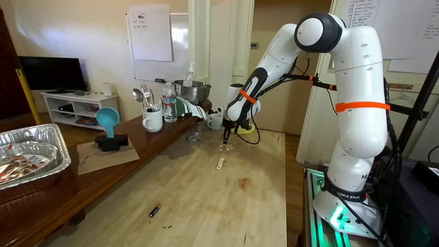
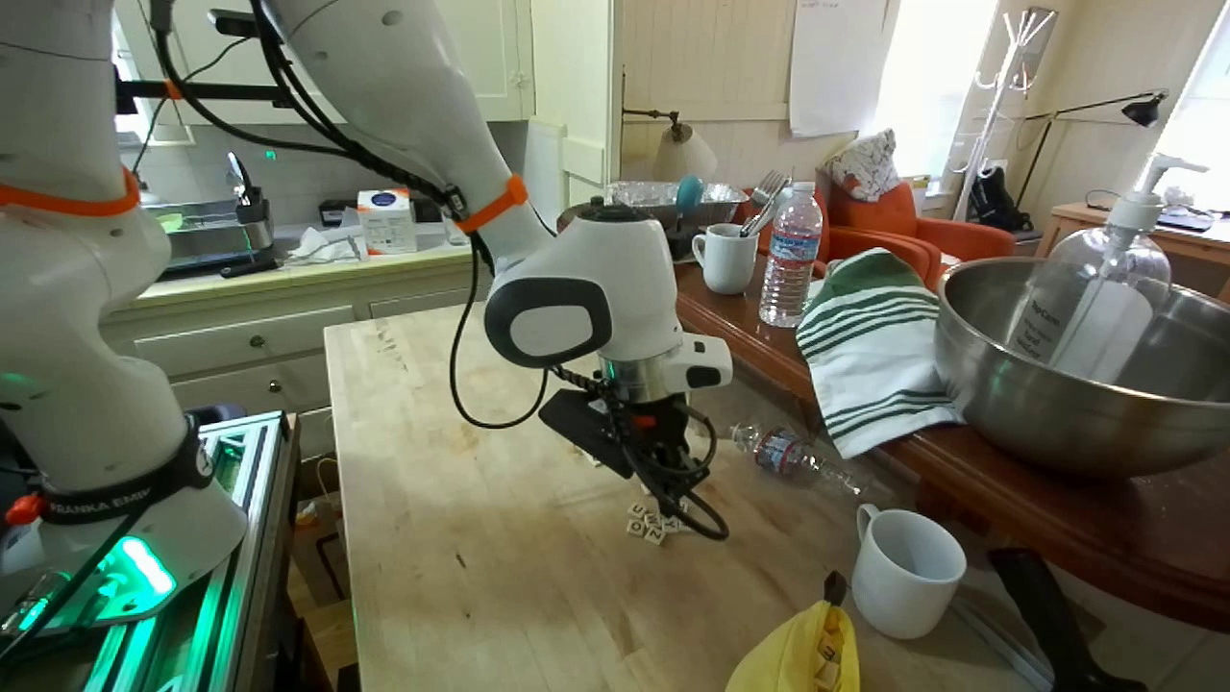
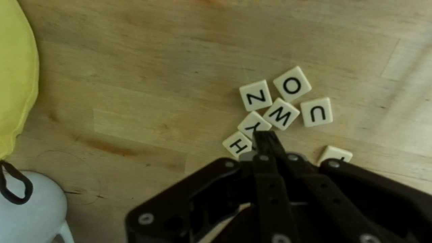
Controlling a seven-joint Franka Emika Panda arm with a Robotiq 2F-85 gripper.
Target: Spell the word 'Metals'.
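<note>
Cream letter tiles lie loose on the wooden table. In the wrist view I see an O (image 3: 292,85), a Z or N (image 3: 255,96), a W or M (image 3: 281,114), a U (image 3: 317,113), a Y (image 3: 251,123) and an H (image 3: 236,144). Another tile (image 3: 334,153) is partly hidden by the gripper. This cluster also shows in both exterior views (image 1: 226,146) (image 2: 653,527). A short row of tiles (image 1: 220,163) lies apart from it, letters too small to read. My gripper (image 3: 268,135) is shut with no tile visible in it. Its tips overlap the Y in view, above the cluster.
A yellow pouch (image 2: 802,649) and a white mug (image 2: 908,577) stand near the cluster. A plastic bottle (image 2: 783,452) lies by the raised dark wooden ledge (image 1: 144,147). A battery (image 1: 155,210) lies on the table. A steel bowl (image 2: 1057,413) sits on the ledge.
</note>
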